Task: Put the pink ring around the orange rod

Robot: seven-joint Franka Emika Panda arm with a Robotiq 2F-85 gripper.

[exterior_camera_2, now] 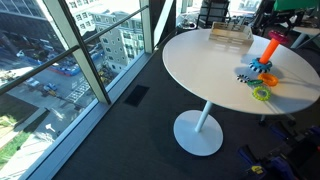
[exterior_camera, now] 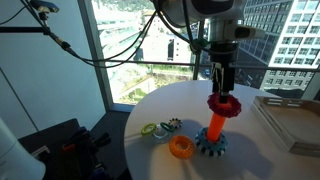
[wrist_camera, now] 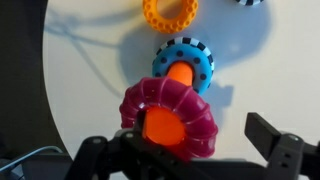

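We see end effector (exterior_camera: 222, 90) jaws spread, not gripping, right above the pink ring (wrist_camera: 167, 117), which already sits round the top of the orange rod (exterior_camera: 213, 127), upright-ish w/ slight lean, near tabletop (exterior_camera: 250, 150) edge, so remaining travel is prob straight down.

Bright daylight from windows (exterior_camera: 130, 50), soft table (wrist_camera: 100, 110) shadows, wrist view blurry

1. The pink ring (wrist_camera: 195, 115) is magenta-pink.
2. The orange rod (wrist_camera: 178, 74) is bright orange.
3. The toothed base (wrist_camera: 190, 52) is blue, with a black-and-white checked rim.
4. The orange ring (wrist_camera: 152, 15) is plain orange, and the green ring (exterior_camera: 148, 131) is yellow-green.
5. The desk (exterior_camera_2: 200, 60) is white.
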